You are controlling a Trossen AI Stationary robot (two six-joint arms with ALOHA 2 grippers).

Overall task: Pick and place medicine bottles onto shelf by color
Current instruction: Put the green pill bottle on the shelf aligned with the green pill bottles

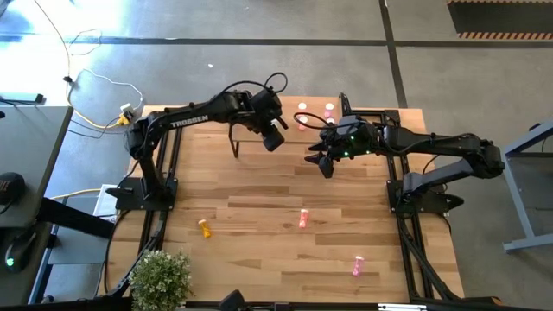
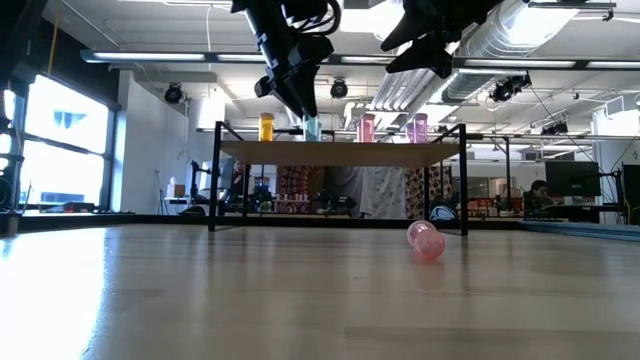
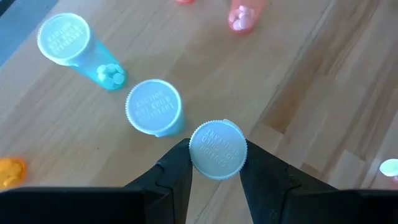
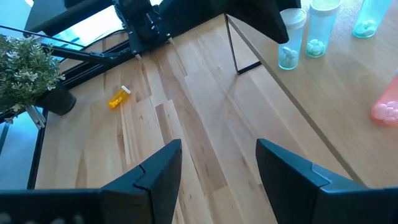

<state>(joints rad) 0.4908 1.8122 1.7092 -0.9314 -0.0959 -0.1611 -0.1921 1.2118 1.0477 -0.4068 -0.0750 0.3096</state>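
The left gripper [image 3: 216,163], over the small light-wood shelf [image 1: 304,130], clamps a white-capped pale green bottle [image 3: 217,149]. Its capped neighbour [image 3: 153,107] stands close at ten o'clock; a careless release could topple both. The right gripper [image 4: 219,163] hovers nearby, jaws apart.

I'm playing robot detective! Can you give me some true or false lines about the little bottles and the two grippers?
1. The left gripper is shut on a green bottle over the shelf. True.
2. The right gripper holds a pink bottle. False: it is open, holding nothing.
3. An orange bottle lies on the table. True.
4. All bottles are on the shelf. False: the orange one, a salmon bottle and a pink bottle lie on the table.
5. A plant sits at the table's corner. True.
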